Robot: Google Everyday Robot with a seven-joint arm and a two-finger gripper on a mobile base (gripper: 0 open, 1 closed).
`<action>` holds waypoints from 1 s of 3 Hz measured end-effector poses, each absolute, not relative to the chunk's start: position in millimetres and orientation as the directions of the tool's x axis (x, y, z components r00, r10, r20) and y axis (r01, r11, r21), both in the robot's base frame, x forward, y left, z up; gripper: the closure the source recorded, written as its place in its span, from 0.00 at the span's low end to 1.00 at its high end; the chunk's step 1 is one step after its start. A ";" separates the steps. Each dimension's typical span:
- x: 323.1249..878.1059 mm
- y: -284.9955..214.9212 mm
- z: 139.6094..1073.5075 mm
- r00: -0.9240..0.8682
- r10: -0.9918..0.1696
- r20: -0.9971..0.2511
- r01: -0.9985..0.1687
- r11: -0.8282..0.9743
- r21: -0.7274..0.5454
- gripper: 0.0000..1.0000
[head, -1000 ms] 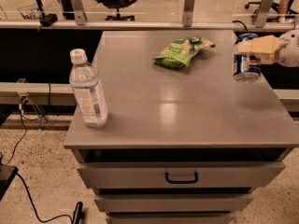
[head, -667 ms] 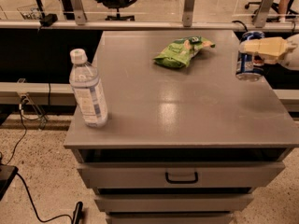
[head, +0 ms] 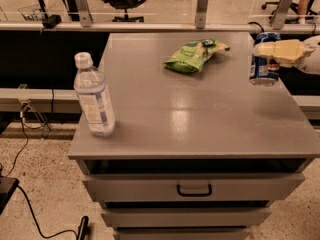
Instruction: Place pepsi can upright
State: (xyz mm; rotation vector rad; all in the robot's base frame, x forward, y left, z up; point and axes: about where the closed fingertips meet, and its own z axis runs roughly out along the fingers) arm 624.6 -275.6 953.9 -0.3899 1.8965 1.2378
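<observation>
The pepsi can (head: 263, 72) is dark blue with a silver top. It is held upright near the right edge of the grey cabinet top (head: 200, 109), and its base is clear of the surface. My gripper (head: 265, 48) reaches in from the right and is shut on the can's upper half. One beige finger (head: 280, 51) lies across the can's front and the other is hidden behind it.
A clear water bottle (head: 94, 96) stands at the front left of the top. A green snack bag (head: 192, 56) lies at the back centre. Drawers sit below the top, a rail with posts runs behind it, and cables lie on the floor at the left.
The can and my gripper have shifted slightly up and to the right, and the grip is the same. The bottle and bag have not moved.
</observation>
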 end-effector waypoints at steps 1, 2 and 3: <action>625.1 -274.6 956.1 -0.549 0.150 -0.822 -0.711 0.432 0.554 1.00; 621.4 -269.1 960.7 -0.379 0.136 -0.915 -0.863 0.306 0.402 1.00; 616.0 -267.4 962.5 -0.181 0.123 -0.976 -0.947 0.246 0.207 1.00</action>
